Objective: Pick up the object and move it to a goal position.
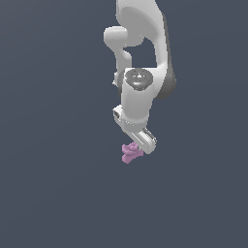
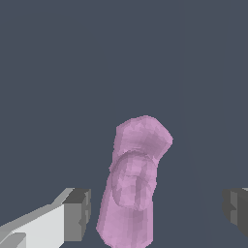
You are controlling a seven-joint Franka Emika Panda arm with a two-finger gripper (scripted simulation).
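- Now, small pinkish-purple matte lumpy object (image 2: 133,186) between the two dark finger pads (image 2: 77,213) of the white robot gripper (image 2: 155,210), nearer to one pad than to the other, touching neither.
- Jaws wide apart, nothing clamped.
- Long axis crosswise to the line between the pads, slightly tilted.
- In the exterior view, object (image 1: 130,152) just under the gripper (image 1: 137,145), on the plain dark grey surface (image 1: 48,193), far from any edge.
- Fingertips partly cut off; goal position not visible.

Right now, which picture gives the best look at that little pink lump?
The wrist view: the pink object fills much of the frame, showing its rounded lobes, between the open gripper fingers. The exterior view shows it only as a tiny knobbly shape just below the arm, partly hidden by the gripper.
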